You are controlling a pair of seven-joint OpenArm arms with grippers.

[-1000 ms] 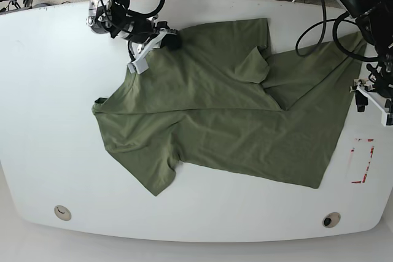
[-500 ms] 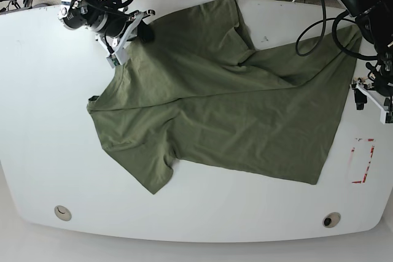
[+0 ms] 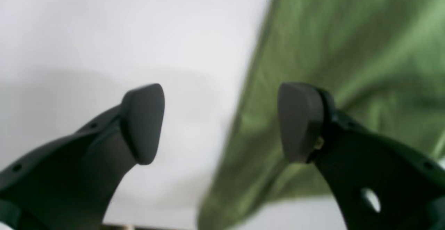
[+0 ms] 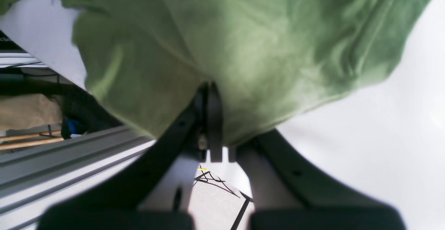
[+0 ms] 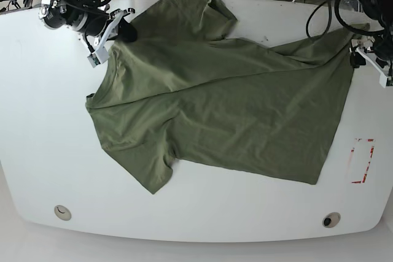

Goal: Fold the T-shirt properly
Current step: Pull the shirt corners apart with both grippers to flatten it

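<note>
The T-shirt [image 5: 215, 102] is lying spread across the middle of the white table [image 5: 37, 127], one sleeve pointing toward the near edge and the far sleeve reaching the table's back edge. As in the earlier base views, the upper layer is still doubled over the body, its edge running diagonally across the cloth from the left side to the far right. The right gripper [image 5: 120, 29] is pinching the T-shirt at the shoulder region, its jaws pressed together on the fabric, as the right wrist view [image 4: 212, 118] confirms; it has been travelling toward the far left corner of the base view, dragging the cloth with it. The left gripper [image 5: 368, 59] is standing spread and empty just beside the hem edge, with one fingertip [image 3: 299, 118] over green cloth and the other over bare table; it has been shifting toward the table's back edge.

The change is judged to be a flattening pull, so the folding proper is not yet begun. A red-and-white marker [image 5: 362, 161] is lying near the table's right edge in the base view, apart from the cloth.
</note>
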